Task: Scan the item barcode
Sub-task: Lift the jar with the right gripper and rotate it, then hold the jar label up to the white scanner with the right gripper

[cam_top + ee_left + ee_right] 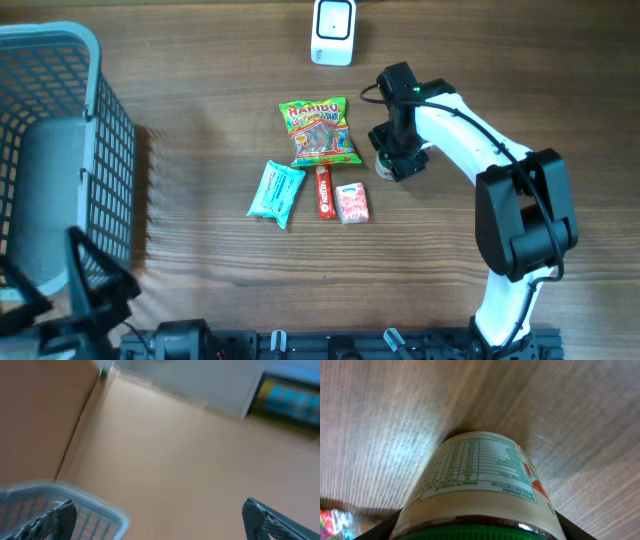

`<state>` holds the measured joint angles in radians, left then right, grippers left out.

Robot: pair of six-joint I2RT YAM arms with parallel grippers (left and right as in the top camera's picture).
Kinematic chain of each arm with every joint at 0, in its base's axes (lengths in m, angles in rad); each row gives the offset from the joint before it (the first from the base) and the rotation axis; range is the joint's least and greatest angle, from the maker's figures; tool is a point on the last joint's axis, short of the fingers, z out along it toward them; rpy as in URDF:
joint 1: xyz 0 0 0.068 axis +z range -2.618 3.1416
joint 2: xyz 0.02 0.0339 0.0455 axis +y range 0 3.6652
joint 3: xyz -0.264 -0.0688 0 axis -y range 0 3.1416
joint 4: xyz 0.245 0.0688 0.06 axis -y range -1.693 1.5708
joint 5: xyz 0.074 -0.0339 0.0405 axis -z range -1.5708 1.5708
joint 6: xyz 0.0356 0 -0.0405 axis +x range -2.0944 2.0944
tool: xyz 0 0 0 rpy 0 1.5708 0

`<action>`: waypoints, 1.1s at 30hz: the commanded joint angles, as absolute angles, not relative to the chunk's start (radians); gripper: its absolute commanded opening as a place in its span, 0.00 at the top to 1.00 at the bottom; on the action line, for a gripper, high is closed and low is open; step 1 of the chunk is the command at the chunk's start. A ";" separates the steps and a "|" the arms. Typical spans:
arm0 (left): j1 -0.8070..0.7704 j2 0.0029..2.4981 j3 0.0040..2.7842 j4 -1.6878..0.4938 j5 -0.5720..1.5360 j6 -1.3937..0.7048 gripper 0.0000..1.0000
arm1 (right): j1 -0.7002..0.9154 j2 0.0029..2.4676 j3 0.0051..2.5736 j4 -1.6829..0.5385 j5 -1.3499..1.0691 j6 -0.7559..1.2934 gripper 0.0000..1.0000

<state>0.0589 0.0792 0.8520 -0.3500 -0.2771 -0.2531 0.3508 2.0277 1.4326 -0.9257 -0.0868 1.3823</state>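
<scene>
You have the basket [60, 150] at the left edge of the table [220, 280] and the scanner [333, 32] at the far edge. The candy bag [320, 130] lies mid-table. In front of it, left to right, lie the wipes pack [276, 192], stick bar [323, 191] and small packet [352, 203]. The jar [480, 475] stands just right of the bag, under the right gripper [398, 158].

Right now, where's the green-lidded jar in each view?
Overhead: the jar is right of centre, mostly hidden under the right tool, just right of the Haribo bag.
Left wrist: not in it.
Right wrist: the jar fills the lower centre, with its nutrition label facing the camera.
Shared landmark: the Haribo bag, which is probably the colourful sliver in the right wrist view's bottom-left corner.
</scene>
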 commanded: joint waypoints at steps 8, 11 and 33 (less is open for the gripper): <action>0.053 0.066 0.641 -0.498 -0.062 -0.129 0.00 | 0.353 1.974 1.520 -0.966 -0.324 0.869 0.47; 0.053 0.066 0.513 -0.486 0.027 -0.110 0.00 | 0.349 1.914 1.522 -1.000 -0.403 0.821 0.50; 0.053 0.066 0.186 -0.455 0.046 -0.052 0.00 | 0.347 1.755 1.522 -1.220 -0.916 0.495 0.50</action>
<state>0.0589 0.0772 0.2523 -0.5365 -0.0254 -0.0708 0.3504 1.7889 1.4979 -1.2194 -0.8551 0.5648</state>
